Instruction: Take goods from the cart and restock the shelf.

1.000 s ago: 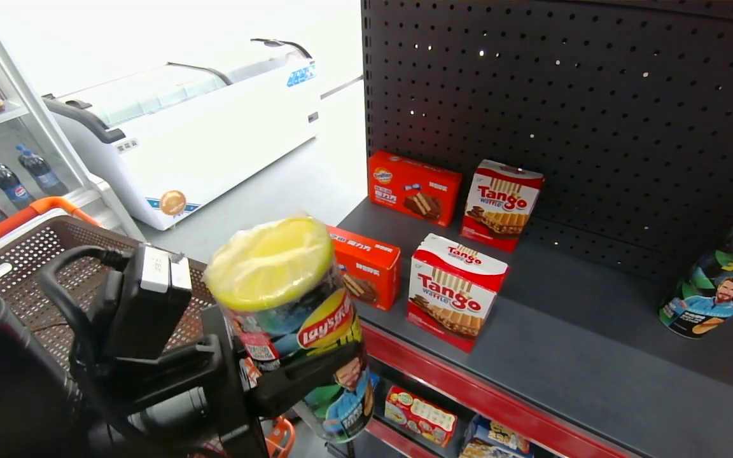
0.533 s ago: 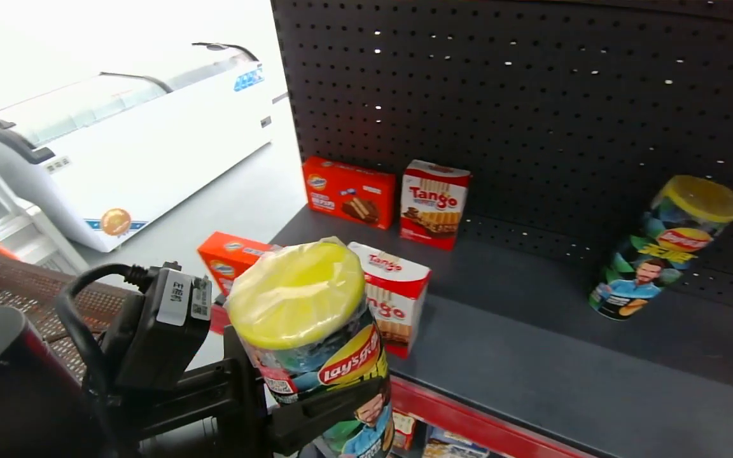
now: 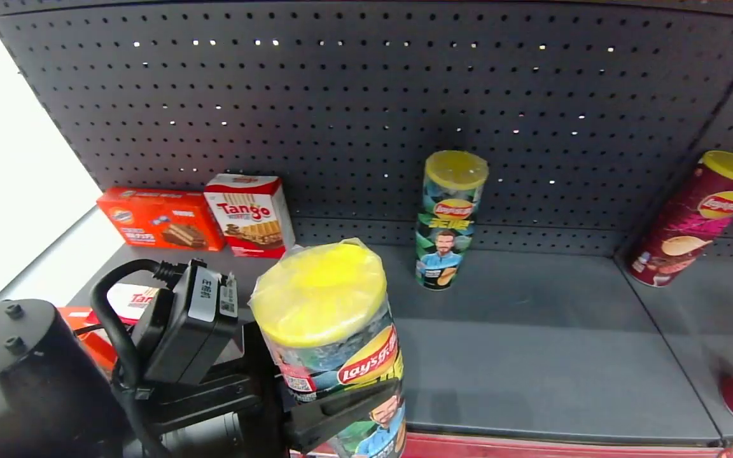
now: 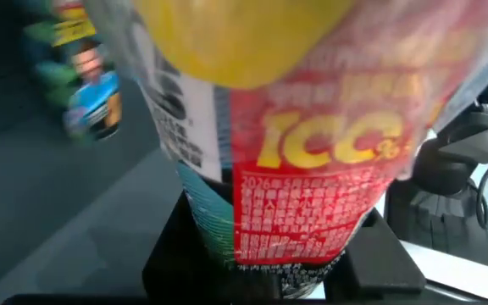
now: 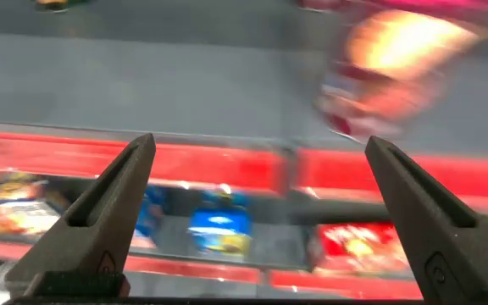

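While clamped upright about its middle by the left hand [image 3: 306, 391], lower centre of the head frame, one yellow-lidded crisp can [image 3: 325, 318] is held just before the shelf [image 3: 532, 356] front, presumably so it can be stood beside the matching can [image 3: 449, 219] placed at centre against the pegboard [image 3: 341, 95]. Right hand [image 5: 257, 195]: spread wide, nothing held.

Brand logo on held chip can [image 3: 335, 331], same logo on standing can [image 3: 449, 219], wordmark on wafer box [image 3: 251, 215]

Light: bright, with blown-out white glare at far left. Pegboard [image 3: 366, 95] pierced by light dots. Shelf [image 3: 532, 343] evenly lit, shadows faint.
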You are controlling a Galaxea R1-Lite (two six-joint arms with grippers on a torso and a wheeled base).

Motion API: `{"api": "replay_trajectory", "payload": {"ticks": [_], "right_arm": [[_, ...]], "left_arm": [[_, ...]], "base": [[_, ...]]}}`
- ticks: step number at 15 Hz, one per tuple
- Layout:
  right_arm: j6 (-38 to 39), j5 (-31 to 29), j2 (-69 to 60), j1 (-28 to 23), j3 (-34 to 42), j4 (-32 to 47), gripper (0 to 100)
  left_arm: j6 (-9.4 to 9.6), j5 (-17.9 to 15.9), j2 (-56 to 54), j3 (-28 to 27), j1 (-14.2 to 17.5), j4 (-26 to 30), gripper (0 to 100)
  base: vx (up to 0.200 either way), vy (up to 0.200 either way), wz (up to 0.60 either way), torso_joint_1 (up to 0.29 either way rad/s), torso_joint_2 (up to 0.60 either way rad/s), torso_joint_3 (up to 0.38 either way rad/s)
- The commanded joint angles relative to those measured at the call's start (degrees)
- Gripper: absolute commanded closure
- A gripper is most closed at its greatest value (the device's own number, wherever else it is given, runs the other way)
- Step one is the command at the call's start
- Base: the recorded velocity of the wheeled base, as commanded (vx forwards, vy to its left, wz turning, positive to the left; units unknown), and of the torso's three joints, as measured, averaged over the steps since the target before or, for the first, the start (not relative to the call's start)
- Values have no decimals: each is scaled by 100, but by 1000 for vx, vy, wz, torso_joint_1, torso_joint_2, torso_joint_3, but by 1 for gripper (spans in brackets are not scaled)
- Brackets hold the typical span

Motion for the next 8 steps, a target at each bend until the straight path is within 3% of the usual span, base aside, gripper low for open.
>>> {"api": "replay_trajectory", "payload": {"ticks": [1,5,7,8], "right_arm": [[2,2,0,-1,0,-1,0],[2,2,0,-1,0,-1,0],[2,2,0,-1,0,-1,0],[2,2,0,-1,0,-1,0]], "left_arm": [[-2,4,25,-6,41,-2,100],[-2,12,25,2,59,-2,100],[-2,12,8,38,68,-2,100],[-2,21,8,38,68,-2,100]], "base": [[0,0,0,0,0,0],[0,0,0,0,0,0],[0,0,-600,5,5,5],[0,0,0,0,0,0]]}}
